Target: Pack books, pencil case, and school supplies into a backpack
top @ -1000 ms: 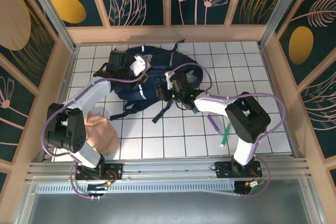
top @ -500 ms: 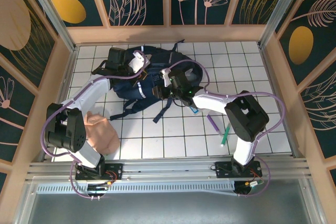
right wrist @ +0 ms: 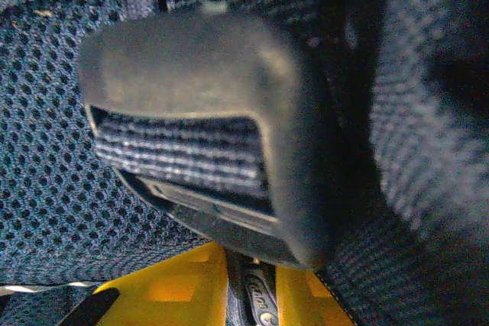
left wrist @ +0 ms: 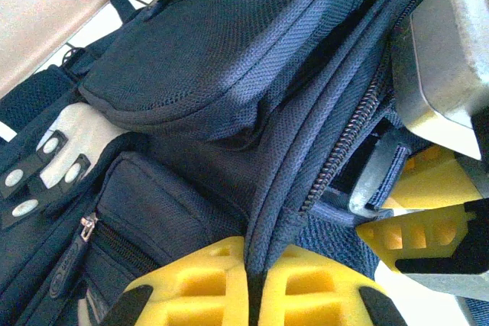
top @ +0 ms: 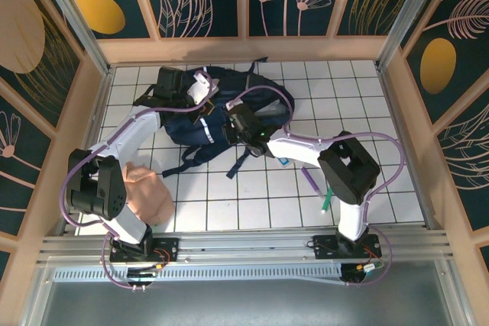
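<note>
My L pincer [left wrist: 254, 284] clenched on large dark navy fabric backpack [left wrist: 229, 59], at seam; R pincer [right wrist: 238, 280] still part open at small dark tab [right wrist: 258, 297].

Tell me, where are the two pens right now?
In the overhead view, the purple pen and green pen lie on the tiled table right of centre, beside the right arm, apart from the backpack.

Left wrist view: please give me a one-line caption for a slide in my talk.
Left pincer clamped on a fabric ridge of the navy backpack, next to its zipper.
</note>
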